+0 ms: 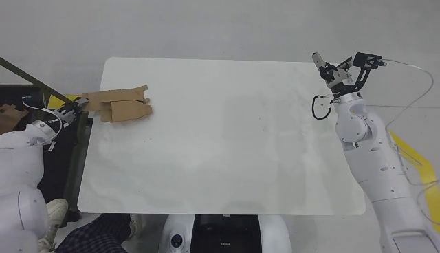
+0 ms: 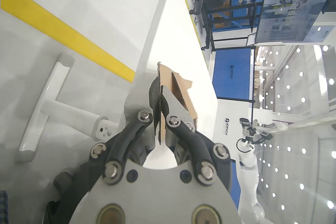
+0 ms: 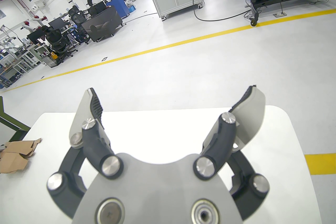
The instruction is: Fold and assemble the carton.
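A flat brown cardboard carton (image 1: 122, 104) lies at the left edge of the white table (image 1: 227, 143), partly hanging over that edge. My left gripper (image 1: 77, 105) is shut on the carton's overhanging end; in the left wrist view its black pads (image 2: 155, 93) pinch the cardboard sheet (image 2: 178, 88) edge-on. My right gripper (image 1: 338, 69) is raised at the table's far right corner, open with nothing between its fingers (image 3: 90, 107). From there the carton (image 3: 17, 155) is seen far across the table.
The table's middle and right side (image 1: 261, 157) are bare white surface. A green frame bar (image 1: 31, 81) runs off the table's left side beside the left arm. Cables (image 1: 412, 102) trail from the right arm.
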Available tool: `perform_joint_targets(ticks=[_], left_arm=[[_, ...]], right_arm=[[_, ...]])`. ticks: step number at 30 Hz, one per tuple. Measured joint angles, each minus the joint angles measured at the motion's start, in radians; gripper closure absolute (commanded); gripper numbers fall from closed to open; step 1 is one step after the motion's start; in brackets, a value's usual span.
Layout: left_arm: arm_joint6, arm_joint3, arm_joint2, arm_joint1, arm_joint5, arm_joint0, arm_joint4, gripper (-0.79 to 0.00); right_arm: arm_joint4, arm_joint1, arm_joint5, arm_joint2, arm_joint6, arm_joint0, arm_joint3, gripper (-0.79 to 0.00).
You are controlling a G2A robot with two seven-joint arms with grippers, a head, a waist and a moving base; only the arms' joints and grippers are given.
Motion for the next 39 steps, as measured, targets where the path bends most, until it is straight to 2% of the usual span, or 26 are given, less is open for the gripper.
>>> perform_joint_targets(ticks=[8, 16, 22, 28, 35, 39], left_arm=[[-0.140, -0.052, -0.036, 0.008, -0.006, -0.034, -0.141, 0.000], [-0.203, -0.150, -0.003, -0.016, 0.056, -0.030, -0.253, 0.000], [-0.208, -0.219, 0.053, -0.050, 0.061, -0.033, -0.320, 0.000], [-0.213, -0.292, 0.127, -0.096, 0.088, -0.051, -0.402, 0.000], [-0.158, -0.429, 0.237, -0.151, 0.126, -0.050, -0.457, 0.000], [-0.118, -0.518, 0.288, -0.172, 0.152, -0.036, -0.480, 0.000]], right_arm=[[0.000, 0.000, 0.000, 0.000, 0.000, 0.000, 0.000, -0.785], [0.000, 0.000, 0.000, 0.000, 0.000, 0.000, 0.000, -0.785], [0.000, 0.000, 0.000, 0.000, 0.000, 0.000, 0.000, -0.785], [0.000, 0.000, 0.000, 0.000, 0.000, 0.000, 0.000, -0.785], [0.000, 0.000, 0.000, 0.000, 0.000, 0.000, 0.000, -0.785], [0.000, 0.000, 0.000, 0.000, 0.000, 0.000, 0.000, -0.785]])
